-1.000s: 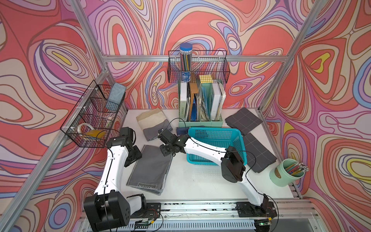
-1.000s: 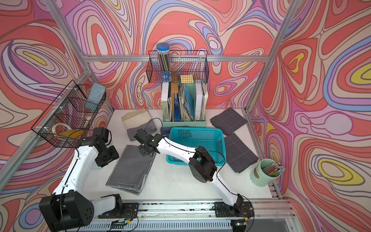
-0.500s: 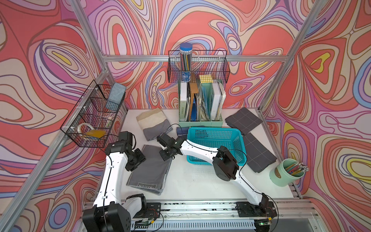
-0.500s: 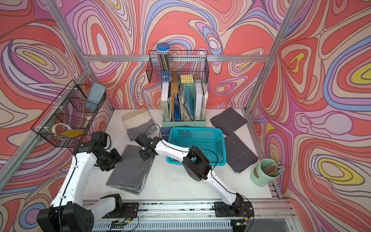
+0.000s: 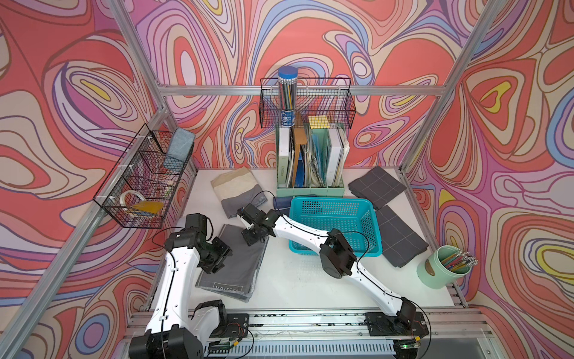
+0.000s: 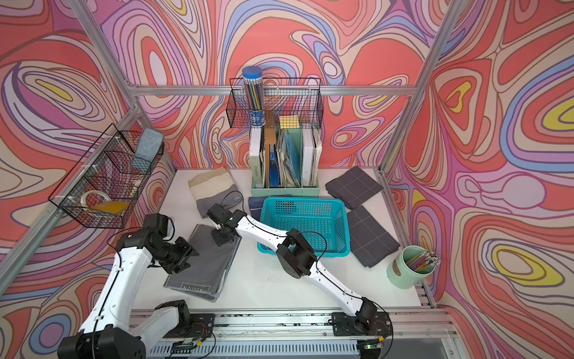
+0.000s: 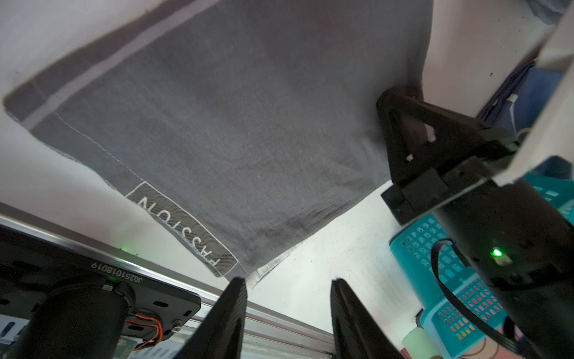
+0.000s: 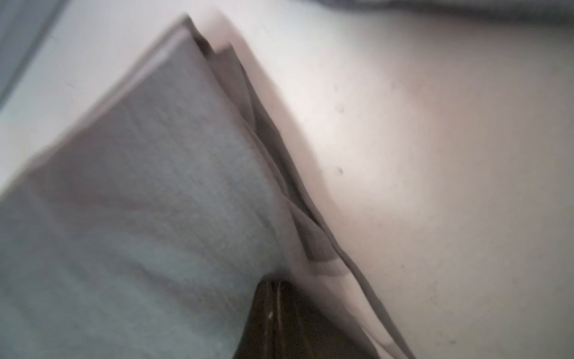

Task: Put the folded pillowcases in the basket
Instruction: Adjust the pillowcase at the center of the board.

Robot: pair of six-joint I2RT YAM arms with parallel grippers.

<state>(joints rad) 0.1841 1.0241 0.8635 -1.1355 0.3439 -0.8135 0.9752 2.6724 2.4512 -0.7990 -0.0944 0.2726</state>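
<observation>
The folded pillowcase [image 5: 236, 267] is grey with a "PASSION" label and lies flat on the white table, left of the basket; it also shows in the other top view [image 6: 205, 264]. The turquoise basket [image 5: 332, 202] [image 6: 304, 200] stands empty. My right gripper [image 5: 252, 241] [image 6: 222, 239] is down on the pillowcase's far right corner. The right wrist view shows the right gripper [image 8: 273, 284] shut, resting on the cloth near its edge [image 8: 155, 202]. My left gripper [image 5: 222, 255] [image 7: 289, 283] hangs open over the cloth's left side with nothing between its fingers [image 7: 236, 298].
A beige and grey folded cloth [image 5: 236, 189] lies behind the pillowcase, and a dark blue cloth [image 5: 281, 202] beside the basket. Two dark checked cloths [image 5: 375, 186] [image 5: 400, 239] lie to the right. A green file holder [image 5: 310, 164], mint pencil cup [image 5: 441, 267] and black wire baskets [image 5: 143, 183] border the table.
My right gripper came down onto the pillowcase's far corner and shut. My left gripper swung in from the left to hang over the cloth's left edge.
</observation>
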